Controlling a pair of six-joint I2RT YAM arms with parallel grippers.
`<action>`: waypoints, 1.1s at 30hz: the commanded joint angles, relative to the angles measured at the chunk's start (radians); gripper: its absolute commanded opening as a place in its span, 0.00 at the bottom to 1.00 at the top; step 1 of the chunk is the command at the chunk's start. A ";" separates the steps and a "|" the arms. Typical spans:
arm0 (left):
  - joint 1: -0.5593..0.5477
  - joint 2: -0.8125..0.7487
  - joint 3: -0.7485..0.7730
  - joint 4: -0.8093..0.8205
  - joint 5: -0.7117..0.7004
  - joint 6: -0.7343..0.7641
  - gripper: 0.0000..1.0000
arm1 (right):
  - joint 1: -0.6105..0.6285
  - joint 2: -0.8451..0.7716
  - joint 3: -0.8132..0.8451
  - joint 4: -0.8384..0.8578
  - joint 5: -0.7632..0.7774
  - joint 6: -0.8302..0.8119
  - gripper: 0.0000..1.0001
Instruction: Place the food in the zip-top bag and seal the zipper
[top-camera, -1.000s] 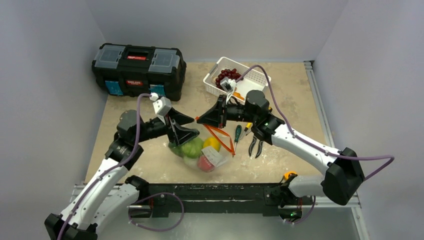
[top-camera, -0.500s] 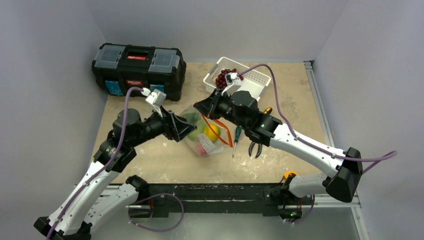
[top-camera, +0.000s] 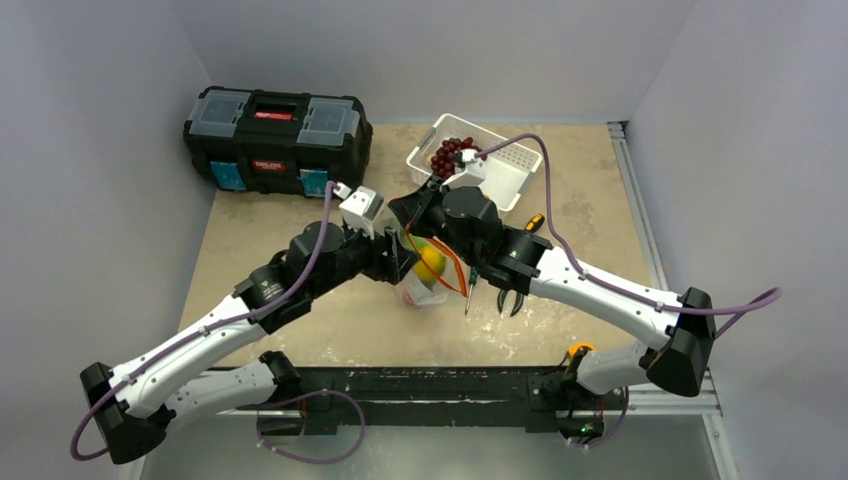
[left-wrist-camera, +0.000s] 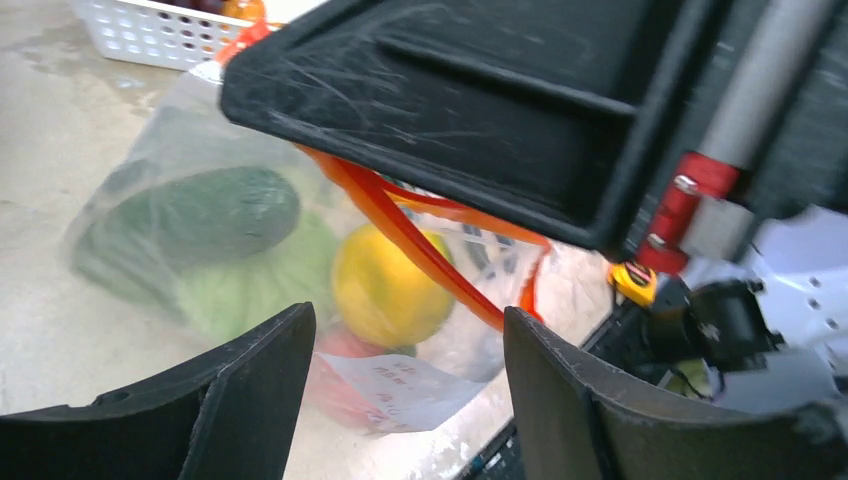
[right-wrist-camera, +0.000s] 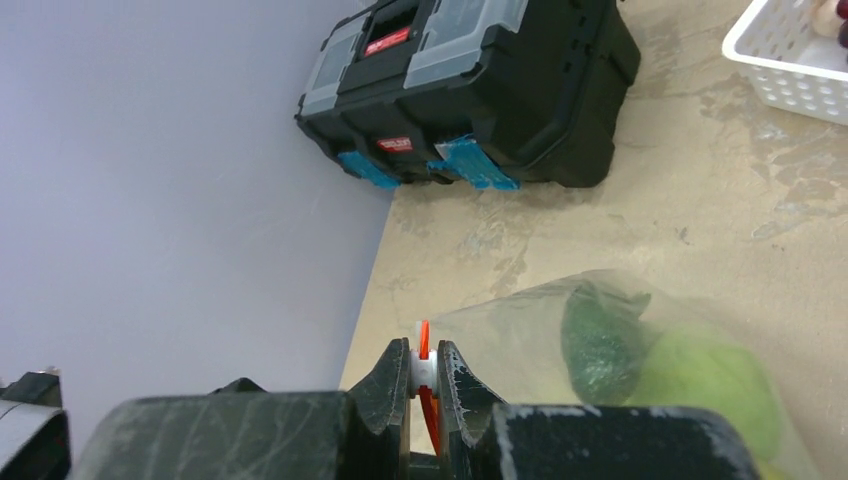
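Note:
The zip-top bag (top-camera: 428, 283) lies at the table's middle, a crinkly clear bag (left-wrist-camera: 130, 190). Inside it I see food: a dark green cucumber (left-wrist-camera: 215, 210), a light-green cabbage (left-wrist-camera: 255, 285), a yellow citrus (left-wrist-camera: 385, 285) and something pink (left-wrist-camera: 340, 345) behind a white label. The orange-red zipper (left-wrist-camera: 400, 235) runs up from the bag's mouth. My right gripper (right-wrist-camera: 423, 372) is shut on the zipper's white slider, held up above the bag's far-left end (top-camera: 400, 210). My left gripper (left-wrist-camera: 405, 318) stands open right at the bag's left side (top-camera: 400, 268), with the bag in front of its fingers, not pinched.
A black toolbox (top-camera: 275, 140) stands at the back left. The white slotted basket (top-camera: 500, 165) at the back holds dark red grapes (top-camera: 448, 155). Pliers (top-camera: 510, 298) and a green-handled screwdriver (top-camera: 471, 285) lie right of the bag. A yellow-handled tool (top-camera: 535, 222) sits behind them.
My right gripper has pulled the slider toward the back, dragging the bag with it. My left arm has swung right after the bag, its jaws a little wider.

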 joint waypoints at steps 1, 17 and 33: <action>-0.041 0.047 0.022 0.110 -0.243 -0.004 0.68 | 0.022 -0.013 0.055 0.048 0.106 0.051 0.00; -0.067 0.123 -0.016 0.225 -0.150 -0.039 0.37 | 0.030 -0.011 0.008 0.054 0.131 0.045 0.00; -0.065 0.106 -0.019 0.226 -0.136 -0.090 0.55 | 0.030 -0.009 -0.003 0.062 0.082 0.088 0.00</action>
